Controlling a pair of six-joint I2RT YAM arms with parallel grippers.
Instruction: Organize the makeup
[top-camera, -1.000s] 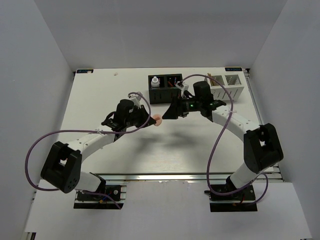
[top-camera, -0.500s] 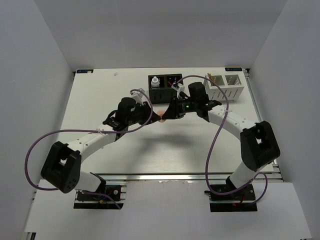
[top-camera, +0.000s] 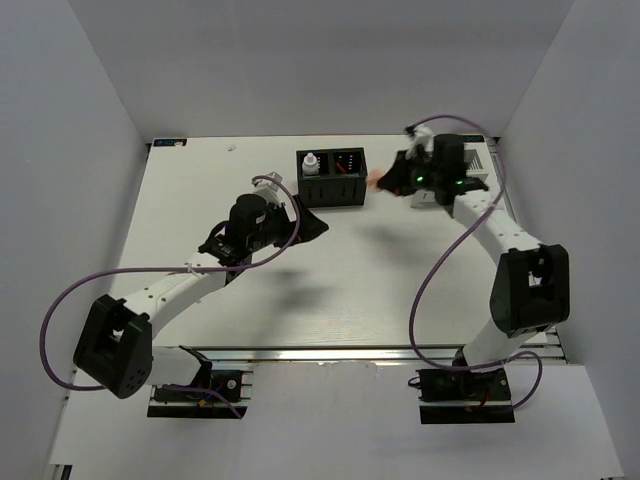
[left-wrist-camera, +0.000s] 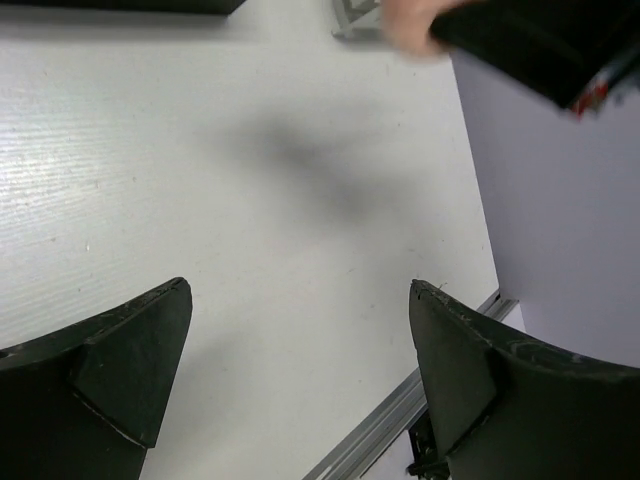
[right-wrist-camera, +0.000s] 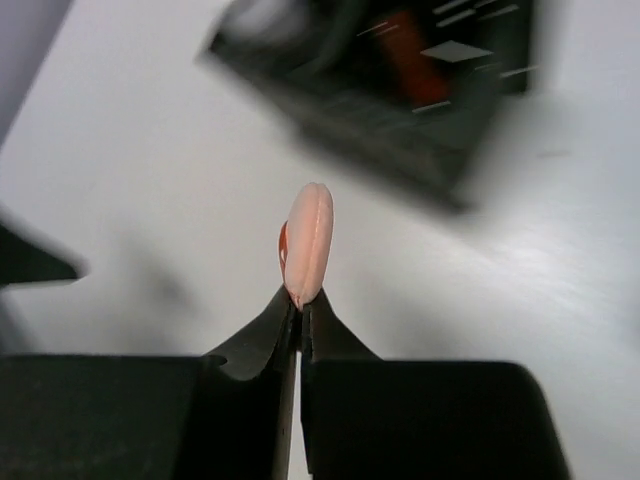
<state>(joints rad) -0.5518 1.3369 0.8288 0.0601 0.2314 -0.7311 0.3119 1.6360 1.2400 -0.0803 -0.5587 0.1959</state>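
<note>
Right claw (right-wrist-camera: 299, 300) is pinched fully together on the pink disc (right-wrist-camera: 308, 240). It grips only the disc's lower rim, so the disc stands edge-on above the fingertips, clear of the table (top-camera: 200, 200). In the top view the disc hangs at about 1 o'clock from table centre, just beside the 3 o'clock end of the black box (top-camera: 332, 190). Can't tell if it touches the box.

Left claw (left-wrist-camera: 300, 290) is spread wide with nothing in it, hovering over bare table at about 7 o'clock of the black box.

White bottle (top-camera: 311, 162) stands in the box's 9 o'clock compartment, and red pencils (top-camera: 347, 165) are in the 3 o'clock one. White slotted box (top-camera: 473, 178) is at 2 o'clock, partly hidden by the right arm.

Handling: the disc looks light, soft and squeezable, not slippery. A seam runs round its edge, and it looks like a powder puff with a ribbon strap. The bite is shallow and the disc could pivot or pop out on a quick swing. A safer hold is across the two flat faces, nearer the middle, with gentle squeeze.
</note>
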